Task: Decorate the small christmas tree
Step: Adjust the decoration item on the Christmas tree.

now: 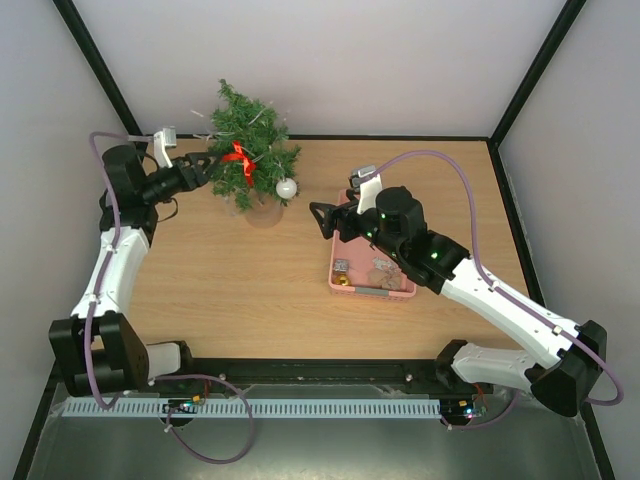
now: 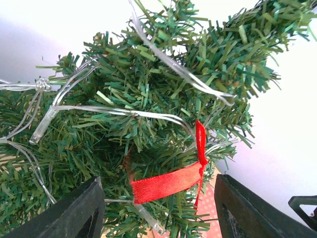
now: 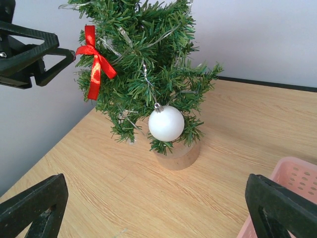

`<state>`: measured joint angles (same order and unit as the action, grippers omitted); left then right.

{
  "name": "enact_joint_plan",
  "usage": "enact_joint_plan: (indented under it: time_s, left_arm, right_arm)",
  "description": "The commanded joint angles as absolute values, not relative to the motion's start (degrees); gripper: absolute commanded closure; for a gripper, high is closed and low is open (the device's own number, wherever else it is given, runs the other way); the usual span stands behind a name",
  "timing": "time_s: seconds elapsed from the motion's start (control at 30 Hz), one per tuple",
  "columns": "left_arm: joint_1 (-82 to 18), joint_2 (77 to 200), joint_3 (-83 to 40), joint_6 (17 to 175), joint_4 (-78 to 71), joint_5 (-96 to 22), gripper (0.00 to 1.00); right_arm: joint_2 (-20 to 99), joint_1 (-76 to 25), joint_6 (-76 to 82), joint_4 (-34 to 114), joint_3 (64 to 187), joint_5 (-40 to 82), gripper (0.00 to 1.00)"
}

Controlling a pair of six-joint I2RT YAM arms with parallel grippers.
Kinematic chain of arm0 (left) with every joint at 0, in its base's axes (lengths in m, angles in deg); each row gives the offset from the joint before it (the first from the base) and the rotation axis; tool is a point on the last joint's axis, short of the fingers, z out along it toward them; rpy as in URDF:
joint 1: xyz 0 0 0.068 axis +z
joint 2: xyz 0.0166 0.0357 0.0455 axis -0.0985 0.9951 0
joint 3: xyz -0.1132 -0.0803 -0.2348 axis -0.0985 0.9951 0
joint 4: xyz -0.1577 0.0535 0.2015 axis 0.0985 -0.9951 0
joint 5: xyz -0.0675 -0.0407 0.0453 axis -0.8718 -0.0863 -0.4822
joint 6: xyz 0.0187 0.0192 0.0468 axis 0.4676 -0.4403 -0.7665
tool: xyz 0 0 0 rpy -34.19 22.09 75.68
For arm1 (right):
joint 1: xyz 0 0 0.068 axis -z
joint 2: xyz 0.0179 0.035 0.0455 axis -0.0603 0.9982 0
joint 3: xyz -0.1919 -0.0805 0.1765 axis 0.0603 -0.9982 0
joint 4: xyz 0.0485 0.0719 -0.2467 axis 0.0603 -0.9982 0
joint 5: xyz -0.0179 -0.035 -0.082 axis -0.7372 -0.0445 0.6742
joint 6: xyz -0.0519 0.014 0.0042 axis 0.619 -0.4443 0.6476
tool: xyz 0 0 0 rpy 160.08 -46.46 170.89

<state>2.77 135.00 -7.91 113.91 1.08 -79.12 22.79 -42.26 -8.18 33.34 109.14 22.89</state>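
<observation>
Wooden worktop, far edge: bristly green small christmas tree bearing red ribbon bow; left gripper and right gripper jaws spread; I'd back left out straight, snag-free.

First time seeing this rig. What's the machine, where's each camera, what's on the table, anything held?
Two robot arms are bolted at the near edge of a wooden table. The wide picture is from a fixed camera above and behind them: left arm on the left, right arm on the right. The other two come from a camera on each wrist; the dark shapes in their bottom corners are that arm's own jaws. On the table stand a small christmas tree, carrying a red bow, a white ball and a clear light string, and a pink basket of items too small to identify. The left arm's jaws are open on either side of the bow's ribbon, not pinching it. The right arm's jaws are open and empty, near the basket, facing the tree.
</observation>
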Motion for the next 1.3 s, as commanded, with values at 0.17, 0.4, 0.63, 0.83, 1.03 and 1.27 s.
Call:
enact_joint_plan:
  time_s: [0.17,0.4,0.63,0.83,1.03,1.27]
  left_arm:
    - [3.0,137.0,-6.8,116.8,5.6,-81.8,0.44]
    - [2.9,137.5,-6.5,117.3,6.8,-81.5,0.6]
    - [2.7,138.2,-6.3,117.8,8.2,-81.2,0.72]
    - [2.4,138.1,-6.3,117.5,7.7,-80.7,0.86]
    - [2.3,137.7,-6.4,115.4,5.6,-78.7,0.98]
    - [2.3,137.1,-6.6,112.3,2.4,-76.3,0.98]
  right_arm:
    - [22.3,-42.0,-7.5,35.9,108.6,22.1,0.05]
    - [22.6,-42.0,-7.6,36.3,108.7,21.4,0.06]
    - [22.6,-42.0,-7.4,36.7,108.6,21.2,0.06]
    - [22.6,-42.0,-7.3,36.8,108.4,21.2,0.06]
    - [22.3,-42.0,-7.2,36.7,108.3,21.2,0.06]
    - [22.3,-42.0,-7.0,36.7,107.9,21.7,0.06]
